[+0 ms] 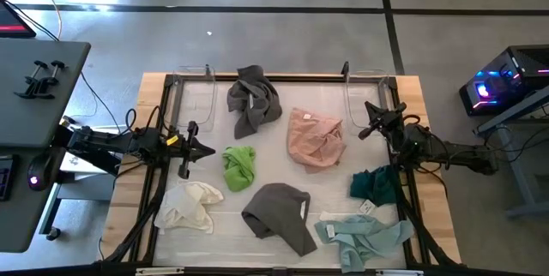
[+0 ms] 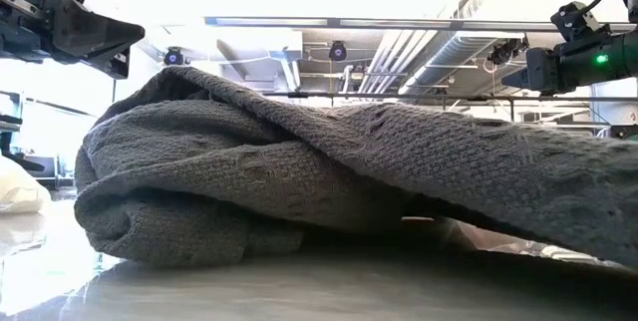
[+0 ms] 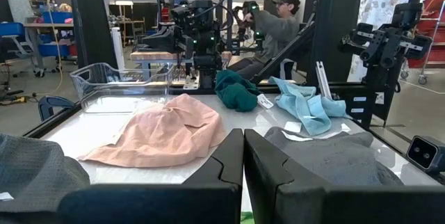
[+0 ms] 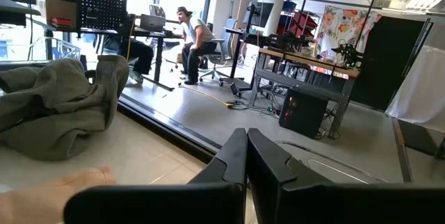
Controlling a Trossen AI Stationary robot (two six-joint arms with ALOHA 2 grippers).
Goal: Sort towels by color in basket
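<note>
The pink towel [image 1: 316, 138] lies near the middle of the bench [image 1: 437, 225], and the other towels lie around it. One grey towel [image 1: 254, 98] is bunched up just past the pink one, toward the far edge. The green towel [image 1: 239, 167] sits on the pink towel's left side, a bit nearer the front. The second grey towel [image 1: 280, 214] lies in front of the pink one. The cream towel [image 1: 190, 207] is left of that grey towel, well away from the pink one. The dark teal towel [image 1: 375, 185] is on the pink towel's right and toward the front. The pale blue-green towel [image 1: 364, 237] lies in front of the teal one.

The left hand [image 1: 206, 149] hangs just left of the green towel. Its fingers are pressed together and hold nothing. The right hand [image 1: 367, 131] is just right of the pink towel. Its fingers are pressed together too, with nothing in them.

Two clear bins [image 1: 194, 88] stand at the far corners of the bench.
</note>
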